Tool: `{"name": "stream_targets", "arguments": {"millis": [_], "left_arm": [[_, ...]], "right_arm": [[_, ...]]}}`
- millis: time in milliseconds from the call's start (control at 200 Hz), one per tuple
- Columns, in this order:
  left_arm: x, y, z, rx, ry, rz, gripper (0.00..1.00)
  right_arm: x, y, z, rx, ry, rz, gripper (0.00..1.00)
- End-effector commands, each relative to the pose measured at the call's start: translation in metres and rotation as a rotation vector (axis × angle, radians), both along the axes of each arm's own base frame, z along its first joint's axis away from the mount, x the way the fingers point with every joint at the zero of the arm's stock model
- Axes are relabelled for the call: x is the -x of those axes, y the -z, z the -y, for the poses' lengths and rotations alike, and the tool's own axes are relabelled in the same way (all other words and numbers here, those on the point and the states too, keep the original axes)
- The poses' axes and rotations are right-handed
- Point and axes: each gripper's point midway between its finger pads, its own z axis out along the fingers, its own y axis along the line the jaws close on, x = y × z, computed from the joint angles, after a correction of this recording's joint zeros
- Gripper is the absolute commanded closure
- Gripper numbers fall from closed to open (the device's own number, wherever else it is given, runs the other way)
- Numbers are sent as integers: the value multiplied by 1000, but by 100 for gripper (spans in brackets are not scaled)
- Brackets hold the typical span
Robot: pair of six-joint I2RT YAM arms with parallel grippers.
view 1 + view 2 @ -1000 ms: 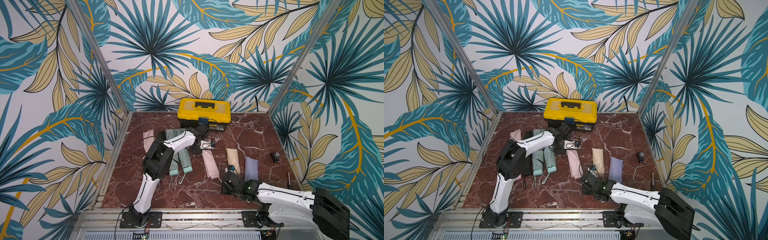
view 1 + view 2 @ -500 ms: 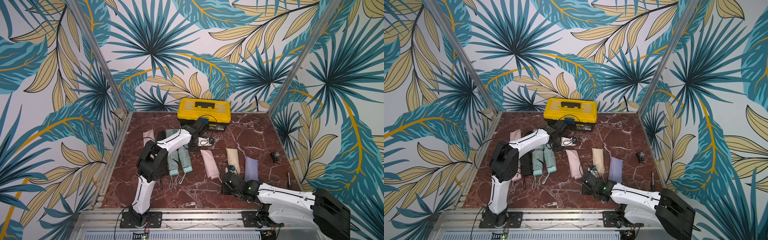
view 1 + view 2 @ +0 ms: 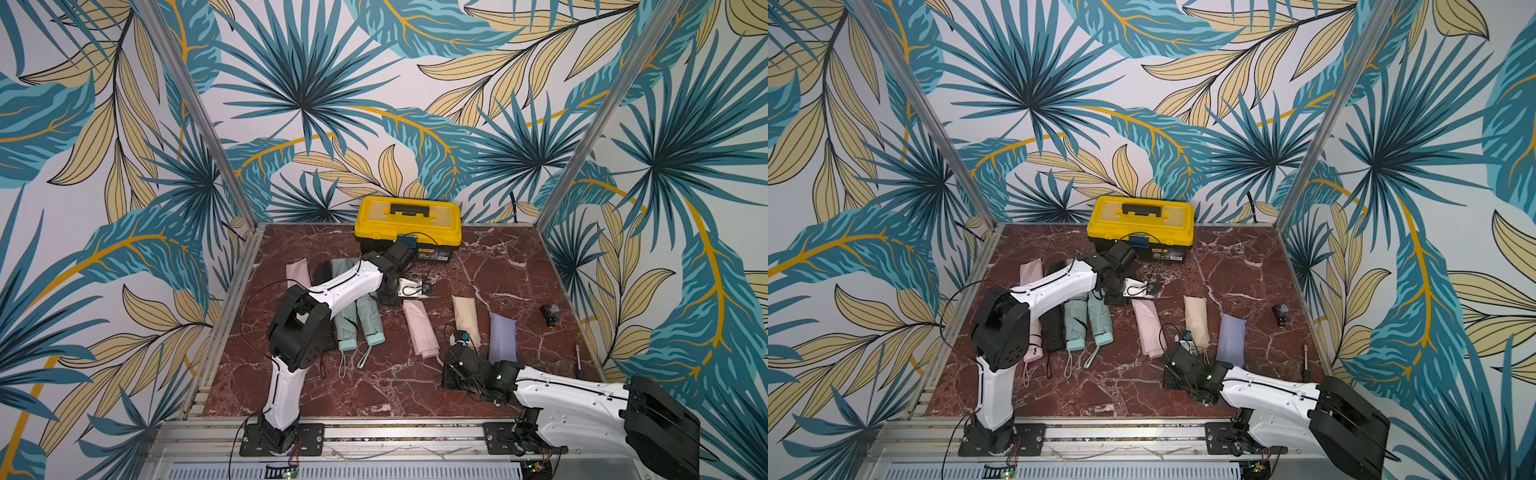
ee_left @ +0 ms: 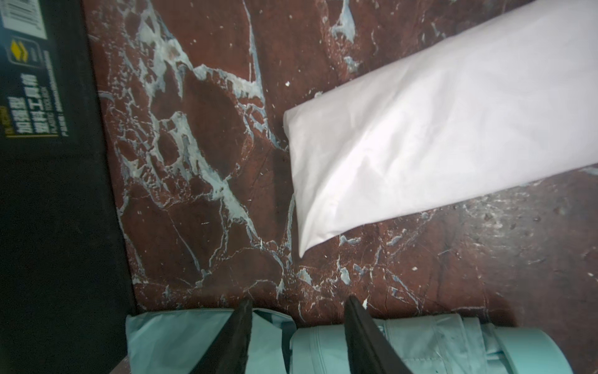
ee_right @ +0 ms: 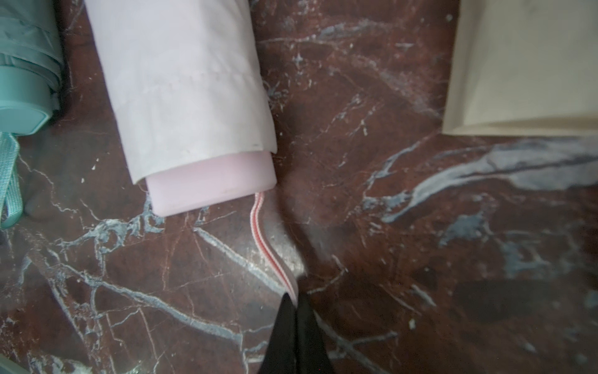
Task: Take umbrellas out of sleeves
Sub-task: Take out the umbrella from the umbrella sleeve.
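- The sleeved pink umbrella [image 5: 210,184] lies near the middle of the desk [image 3: 374,395]. Its blocky handle pokes out of the 6 o'clock end of its pink sleeve [image 5: 181,81].
- Its wrist strap [image 5: 271,246] runs from the handle to the right hand [image 5: 295,299]. That hand sits at 5 o'clock of the handle with its jaws pinched tight on the strap.
- The left hand [image 4: 299,301] hangs off the sleeve's far end, toward 11 o'clock, with its jaws moderately apart. One finger is over a flat mint sleeve [image 4: 178,340] and the other is over mint pleats. I cannot tell whether they touch.
- At 9 o'clock of the pink sleeve, the mint umbrellas [image 3: 347,328] lie side by side. Their handles and straps point toward 6 o'clock.
- Further toward 9 o'clock lie a black umbrella [image 3: 1052,328] and a bare pink umbrella [image 3: 1034,347], both partly under the left arm.
- At 3 o'clock lies a beige sleeve [image 3: 466,316] and beyond it a lilac sleeve [image 3: 503,343], both plump.
- A limp pink pouch [image 3: 297,270] lies at 10 o'clock.
- A yellow-lidded toolbox [image 3: 409,220] stands at the desk's 12 o'clock edge.
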Motion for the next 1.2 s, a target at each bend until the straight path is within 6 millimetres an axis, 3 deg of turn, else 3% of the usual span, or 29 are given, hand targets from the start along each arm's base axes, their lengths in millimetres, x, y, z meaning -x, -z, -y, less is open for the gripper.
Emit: {"name": "stream_targets", "arguments": {"millis": [0, 431, 771, 856, 931, 1026, 1101, 1197], "left_arm": [[-4, 8, 6, -43, 29, 20, 50], [-14, 20, 17, -91, 30, 50, 51], [-10, 23, 22, -97, 54, 46, 75], [-8, 25, 22, -99, 59, 44, 75], [-7, 26, 22, -101, 62, 42, 67], [-7, 25, 22, -101, 61, 41, 68], [-6, 26, 23, -95, 59, 36, 73], [-7, 24, 24, -92, 52, 40, 89]], "right_arm": [[35, 38, 33, 130, -11, -150, 100], [35, 39, 32, 118, -10, -144, 100], [35, 40, 32, 116, -10, -142, 100], [35, 40, 32, 117, -11, -143, 100], [35, 40, 32, 116, -10, -142, 100], [35, 41, 32, 117, -10, -144, 100], [35, 41, 32, 116, -9, -143, 100], [35, 41, 32, 117, -9, -144, 100]]}}
